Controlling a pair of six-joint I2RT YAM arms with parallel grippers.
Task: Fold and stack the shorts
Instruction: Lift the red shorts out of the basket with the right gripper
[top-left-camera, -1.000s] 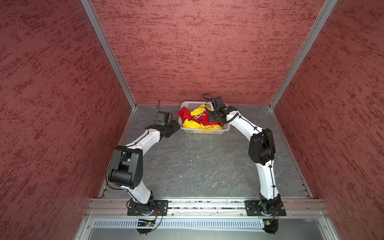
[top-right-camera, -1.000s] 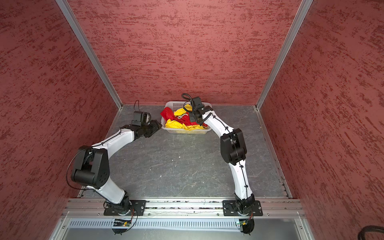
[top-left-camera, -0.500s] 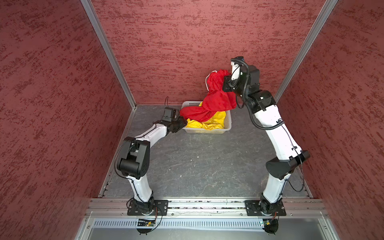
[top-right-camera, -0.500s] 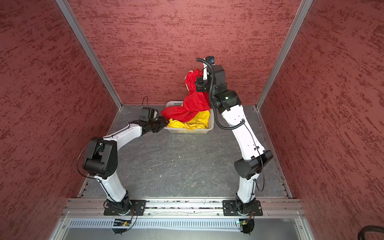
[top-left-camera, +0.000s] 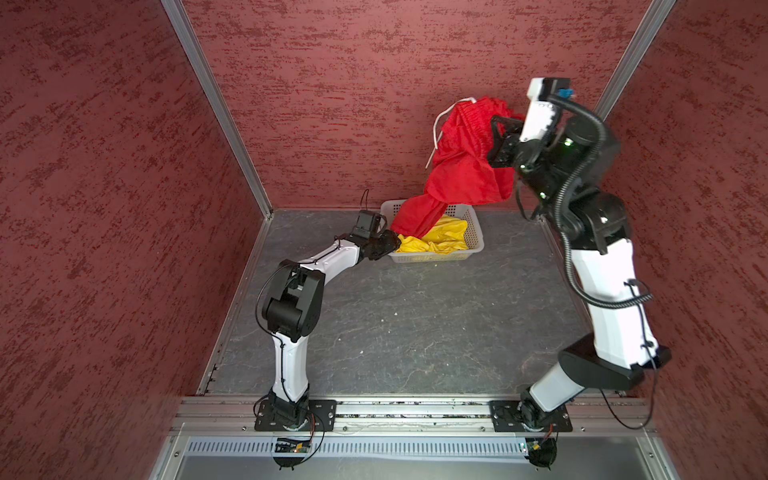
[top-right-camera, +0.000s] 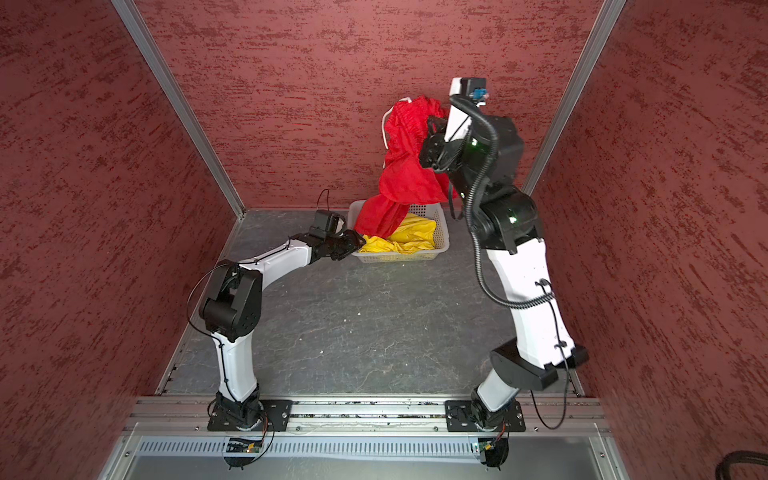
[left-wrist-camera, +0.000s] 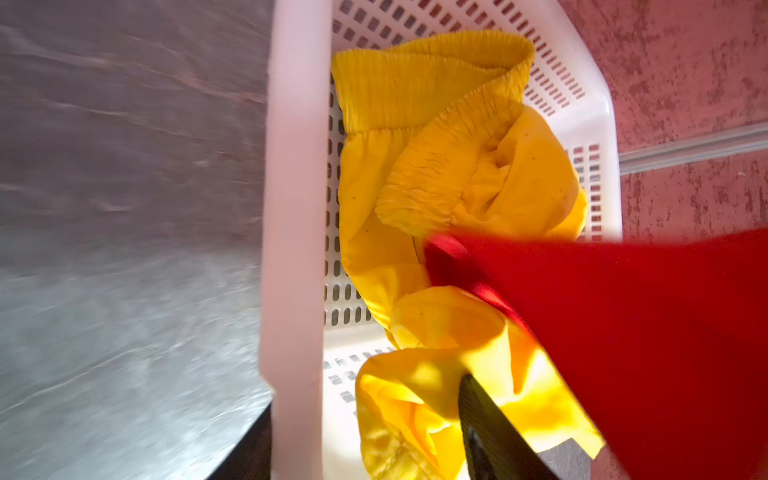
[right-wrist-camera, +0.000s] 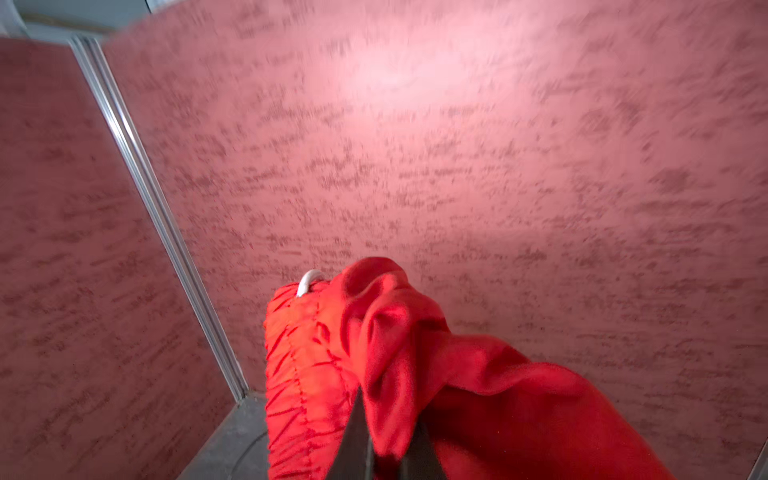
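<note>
Right gripper (top-left-camera: 500, 139) is pinched tight on the gathered waist of the red shorts (top-left-camera: 461, 170), holding them high above the basket (top-left-camera: 436, 258). My right wrist view shows red cloth bunched between the jaws. Their white drawstring (top-left-camera: 435, 129) loops off the waist, and one red leg hangs down into the basket's left rear corner, draped over the yellow shorts (top-left-camera: 446, 237). The yellow pair lies crumpled inside the basket. At the basket's left end my left gripper (top-left-camera: 392, 246) is partly open astride the wall and moves the basket to the right. My left wrist view shows one finger (left-wrist-camera: 490, 428) inside on yellow cloth and the other outside the white wall. The basket rests on the grey table (top-left-camera: 415, 332).
</note>
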